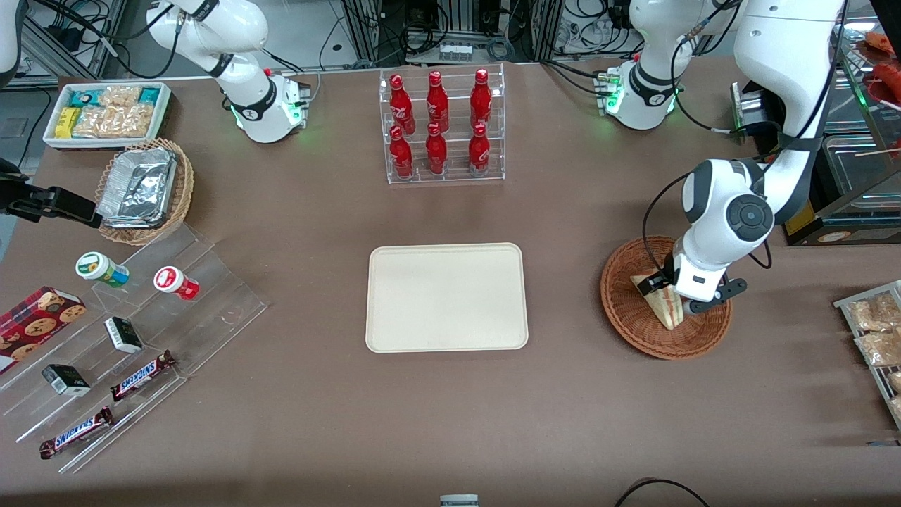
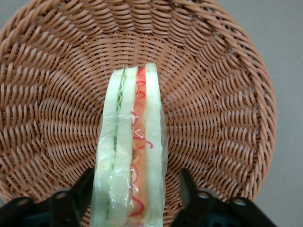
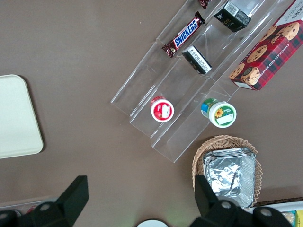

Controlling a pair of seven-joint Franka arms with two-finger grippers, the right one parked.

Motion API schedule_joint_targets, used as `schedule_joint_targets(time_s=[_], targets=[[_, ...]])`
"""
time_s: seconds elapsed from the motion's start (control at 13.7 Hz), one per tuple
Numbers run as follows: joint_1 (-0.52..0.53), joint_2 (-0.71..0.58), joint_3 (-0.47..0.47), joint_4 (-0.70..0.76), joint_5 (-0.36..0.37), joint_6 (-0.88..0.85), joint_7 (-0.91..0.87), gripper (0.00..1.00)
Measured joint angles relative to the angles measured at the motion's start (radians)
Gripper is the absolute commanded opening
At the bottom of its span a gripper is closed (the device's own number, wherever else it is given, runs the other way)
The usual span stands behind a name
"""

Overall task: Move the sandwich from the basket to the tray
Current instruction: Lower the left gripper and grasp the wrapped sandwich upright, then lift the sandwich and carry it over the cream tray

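The gripper [image 2: 135,196] hangs low in the basket [image 2: 222,104], fingers [image 2: 78,191] spread either side of the sandwich [image 2: 132,156], whose long edge runs straight out between them.

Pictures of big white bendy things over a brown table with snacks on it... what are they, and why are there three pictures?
The white bendy things are robot arms. One picture looks at the whole table from the front. The other two come from small cameras on the arms' wrists.

The working arm's gripper, its two-fingered hand, is down in the round brown basket. Its black fingers stand open on either side of a wrapped sandwich, which stands on edge in the basket. Nothing is lifted yet.

The cream tray in the middle of the table is where the sandwich should go. Also on the table are red bottles in a clear rack, chocolate bars on clear steps, and a box of cookies.
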Motion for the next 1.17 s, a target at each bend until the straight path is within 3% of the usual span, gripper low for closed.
schedule_joint_targets(time_s=[0.51,0.88,1.17], targets=[[0.0,-0.016,-0.006,0.004,0.003,-0.044,-0.005,0.0],[-0.002,-0.054,-0.073,0.137,0.012,-0.256,-0.005,0.0],[-0.004,-0.065,-0.183,0.221,0.014,-0.343,-0.007,0.0]])
